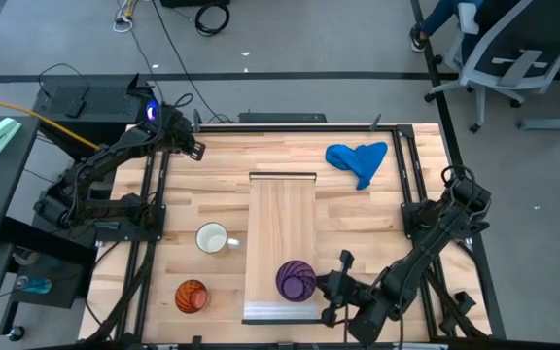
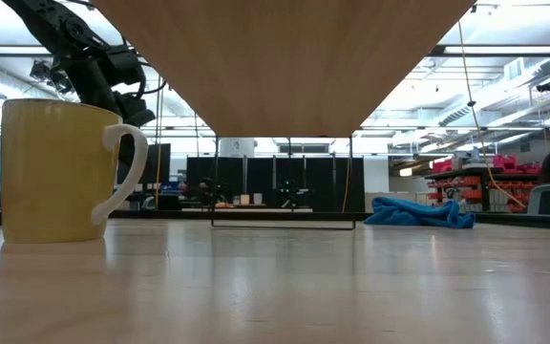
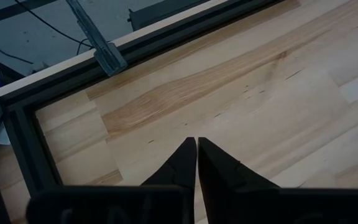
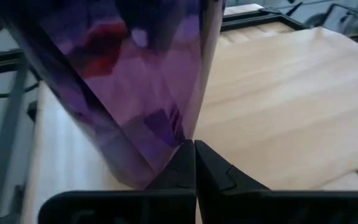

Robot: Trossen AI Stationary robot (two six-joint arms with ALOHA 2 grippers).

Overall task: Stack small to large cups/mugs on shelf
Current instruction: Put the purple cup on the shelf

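Note:
The purple ribbed cup (image 1: 297,280) stands mouth up near the near end of the long wooden shelf (image 1: 282,209). My right gripper (image 1: 325,285) is at the cup's right side, shut beside it; the cup fills the upper left of the right wrist view (image 4: 123,74). The yellow mug (image 1: 212,238) stands on the table left of the shelf, handle toward the shelf, and shows large in the low view (image 2: 60,172). The orange ribbed cup (image 1: 192,296) stands near the front edge. My left gripper (image 1: 194,148) hovers shut and empty at the far left corner (image 3: 196,149). My right gripper has nothing between its two fingers, which are closed beside the purple cup. The fingers come roughly level from the table's right.
A blue cloth (image 1: 358,160) lies on the table at the far right. The shelf stands raised above the tabletop; its underside (image 2: 285,57) shows overhead in the low view. A dark metal frame (image 1: 154,194) borders the table's sides.

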